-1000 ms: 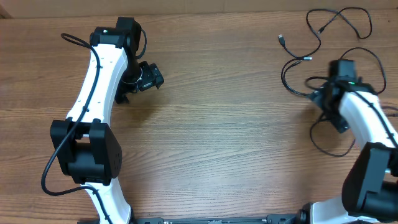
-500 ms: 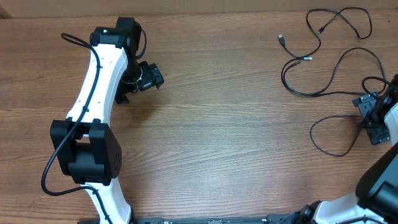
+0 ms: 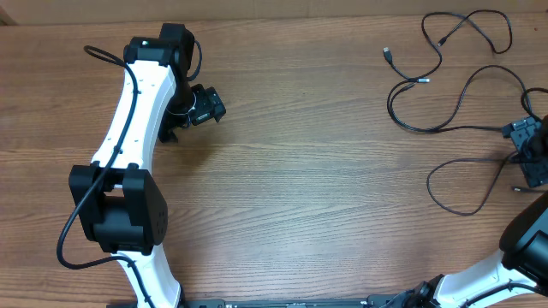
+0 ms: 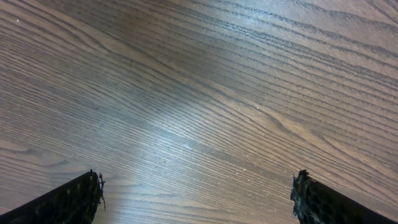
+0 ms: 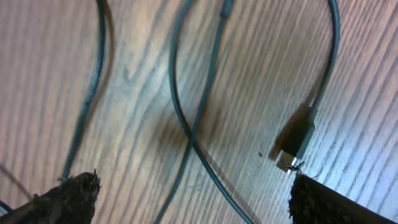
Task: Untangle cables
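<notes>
The black right gripper (image 5: 196,196) moved off to the right edge of the brown wooden table (image 3: 325,171), fingers wide open, holding nothing. The thin black cables (image 3: 428,131) lay loose there and looked mostly untangled. The left gripper (image 4: 198,194) stayed open, empty.

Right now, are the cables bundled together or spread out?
Spread out: the cables lie as loose strands on the table, no tight bundle; two cross in the right wrist view.
</notes>
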Robot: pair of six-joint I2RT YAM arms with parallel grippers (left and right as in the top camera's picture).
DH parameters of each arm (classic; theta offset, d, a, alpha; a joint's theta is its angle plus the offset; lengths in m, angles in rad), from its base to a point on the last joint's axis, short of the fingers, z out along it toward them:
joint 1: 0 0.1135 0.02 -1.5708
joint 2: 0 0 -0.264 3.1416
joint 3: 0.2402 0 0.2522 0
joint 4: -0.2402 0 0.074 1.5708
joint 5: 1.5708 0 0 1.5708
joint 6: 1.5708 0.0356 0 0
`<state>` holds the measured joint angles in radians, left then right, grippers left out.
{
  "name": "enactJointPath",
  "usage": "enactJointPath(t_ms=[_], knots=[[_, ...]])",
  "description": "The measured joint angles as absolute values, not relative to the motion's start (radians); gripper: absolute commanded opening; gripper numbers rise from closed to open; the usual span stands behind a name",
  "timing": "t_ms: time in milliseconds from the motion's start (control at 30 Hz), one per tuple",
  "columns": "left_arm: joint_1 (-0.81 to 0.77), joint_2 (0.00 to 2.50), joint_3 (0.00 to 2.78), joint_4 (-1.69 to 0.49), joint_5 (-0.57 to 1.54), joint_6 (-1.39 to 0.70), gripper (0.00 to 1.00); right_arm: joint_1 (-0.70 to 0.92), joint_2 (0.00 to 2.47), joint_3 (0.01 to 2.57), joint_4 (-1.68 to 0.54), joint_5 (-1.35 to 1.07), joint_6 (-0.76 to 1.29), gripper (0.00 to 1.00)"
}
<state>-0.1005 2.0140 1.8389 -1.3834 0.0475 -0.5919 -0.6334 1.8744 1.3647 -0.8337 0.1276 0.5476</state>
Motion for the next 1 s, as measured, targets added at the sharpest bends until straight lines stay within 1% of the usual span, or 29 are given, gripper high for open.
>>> enactJointPath(t_ms=[133,167,233,267,400,433,533,600,733,800,833,867,1000], knots=[[-0.101,2.014,1.839,-1.383,0.047,-0.592,1.0,-0.633,1.905,1.365,-0.839,0.127,0.542,0.81],[-0.101,2.014,1.839,-1.383,0.047,-0.592,0.99,-0.633,1.919,1.365,-0.84,0.128,0.54,0.74],[-0.101,2.014,1.839,-1.383,0.047,-0.592,0.99,-0.633,1.957,1.365,-0.84,0.127,0.544,0.66],[-0.101,2.014,1.839,-1.383,0.047,-0.592,1.0,-0.633,1.97,1.364,-0.84,0.128,0.545,0.63],[-0.101,2.014,1.839,-1.383,0.047,-0.592,1.0,-0.633,2.009,1.364,-0.838,0.128,0.541,0.56],[-0.101,2.014,1.839,-1.383,0.047,-0.592,1.0,-0.633,2.013,1.364,-0.836,0.128,0.54,0.52],[-0.101,2.014,1.839,-1.383,0.047,-0.592,0.99,-0.633,2.017,1.364,-0.827,0.13,0.536,0.3],[-0.101,2.014,1.839,-1.383,0.047,-0.592,1.0,-0.633,2.017,1.364,-0.826,0.132,0.54,0.22],[-0.101,2.014,1.839,-1.383,0.047,-0.592,1.0,-0.633,2.017,1.364,-0.834,0.143,0.538,0.19],[-0.101,2.014,1.839,-1.383,0.047,-0.592,0.99,-0.633,2.017,1.364,-0.842,0.146,0.537,0.13],[-0.101,2.014,1.839,-1.383,0.047,-0.592,1.0,-0.633,2.017,1.364,-0.849,0.147,0.535,0.07],[-0.101,2.014,1.839,-1.383,0.047,-0.592,1.0,-0.633,2.017,1.364,-0.855,0.147,0.537,0.04],[-0.101,2.014,1.839,-1.383,0.047,-0.592,1.0,-0.633,2.017,1.364,-0.892,0.156,0.56,0.04]])
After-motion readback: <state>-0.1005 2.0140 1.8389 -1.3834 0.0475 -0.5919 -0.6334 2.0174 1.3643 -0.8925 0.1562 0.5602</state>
